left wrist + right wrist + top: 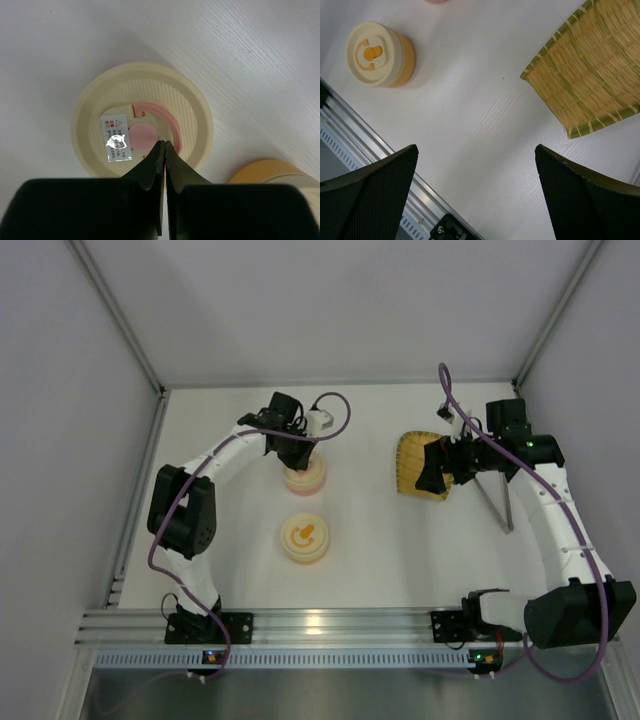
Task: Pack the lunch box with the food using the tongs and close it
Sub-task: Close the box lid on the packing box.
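Observation:
A cream lunch box with a pink-marked lid (306,480) (192,107) stands left of centre. My left gripper (302,458) (164,143) is shut, its tips down on the pink centre of that lid; I cannot tell whether they pinch anything. A second cream box with an orange-marked lid (305,540) (270,172) (380,52) stands just in front. The grey tongs (498,505) lie on the table at the right. My right gripper (437,468) (476,147) hangs open over the near edge of the yellow tray, holding nothing. No food shows in any view.
The yellow woven tray with green edging (408,452) (592,65) lies right of centre, partly under my right gripper. A metal rail (320,625) (370,130) runs along the table's near edge. White walls close in the left, back and right sides.

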Motion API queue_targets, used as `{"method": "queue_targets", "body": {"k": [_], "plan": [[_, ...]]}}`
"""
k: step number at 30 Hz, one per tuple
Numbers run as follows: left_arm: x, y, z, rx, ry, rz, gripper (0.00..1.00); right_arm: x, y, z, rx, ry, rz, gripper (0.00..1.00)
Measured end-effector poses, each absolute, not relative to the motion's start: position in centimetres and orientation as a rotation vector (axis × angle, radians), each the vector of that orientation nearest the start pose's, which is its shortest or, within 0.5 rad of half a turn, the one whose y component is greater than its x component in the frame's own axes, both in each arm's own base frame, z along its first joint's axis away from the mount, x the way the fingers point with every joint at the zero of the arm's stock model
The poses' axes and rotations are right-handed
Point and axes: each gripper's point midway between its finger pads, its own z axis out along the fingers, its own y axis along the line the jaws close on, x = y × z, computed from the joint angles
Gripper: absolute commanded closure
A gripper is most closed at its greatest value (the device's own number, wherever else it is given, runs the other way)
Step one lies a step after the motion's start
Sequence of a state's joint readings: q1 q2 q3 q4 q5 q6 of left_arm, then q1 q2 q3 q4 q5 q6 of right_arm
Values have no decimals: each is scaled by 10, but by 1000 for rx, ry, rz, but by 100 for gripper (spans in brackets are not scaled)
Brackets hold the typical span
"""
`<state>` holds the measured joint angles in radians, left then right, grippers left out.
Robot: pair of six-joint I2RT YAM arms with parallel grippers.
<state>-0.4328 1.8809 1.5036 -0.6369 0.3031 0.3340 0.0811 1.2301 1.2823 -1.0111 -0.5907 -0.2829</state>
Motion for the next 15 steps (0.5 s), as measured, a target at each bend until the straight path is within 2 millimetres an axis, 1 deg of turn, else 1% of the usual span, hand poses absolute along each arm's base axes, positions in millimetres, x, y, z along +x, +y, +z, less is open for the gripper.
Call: {"method": "queue_targets", "body": {"k": [4, 7, 8, 10, 11, 15], "plan": [[389, -224, 100, 1066, 2341, -439, 91, 263, 110, 227, -662, 2322, 652, 1], [388, -225, 100, 1061, 2344, -443, 80, 263, 110, 227, -661, 2323, 652, 1], [388, -225, 100, 1060, 2345, -443, 71, 263, 110, 227, -661, 2323, 651, 1], [388, -225, 100, 1058, 2346, -443, 64, 263, 110, 227, -661, 2323, 652, 1], [388, -224, 100, 1055, 2348, -442, 59, 263, 110, 227, -661, 2323, 652, 1], [389, -223, 99, 1044, 2354, -433, 56, 262, 110, 227, -655, 2325, 654, 1]]}}
